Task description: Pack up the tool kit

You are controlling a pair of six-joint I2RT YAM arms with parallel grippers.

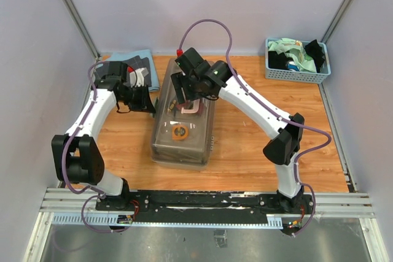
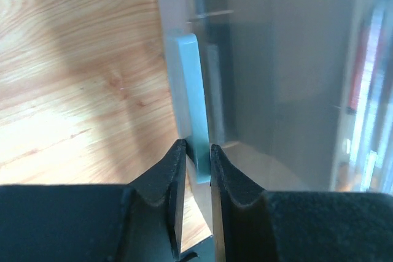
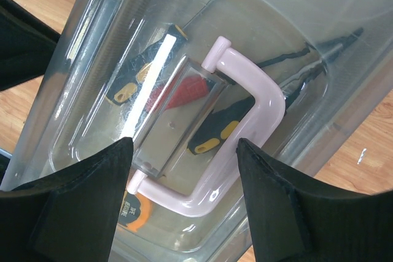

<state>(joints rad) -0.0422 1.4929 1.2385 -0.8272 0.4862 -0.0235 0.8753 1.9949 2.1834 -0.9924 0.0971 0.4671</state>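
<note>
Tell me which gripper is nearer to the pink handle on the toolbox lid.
Right. The right gripper is at the pink handle, jaws part shut around it. The left gripper is at the left side of the toolbox, around a pale blue latch.

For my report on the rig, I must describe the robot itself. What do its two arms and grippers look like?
The left arm and right arm have white links with black joint housings. A thin purple cable runs along each; the right one ends in a red plug. The left gripper and right gripper have black, wedge-shaped fingers.
</note>
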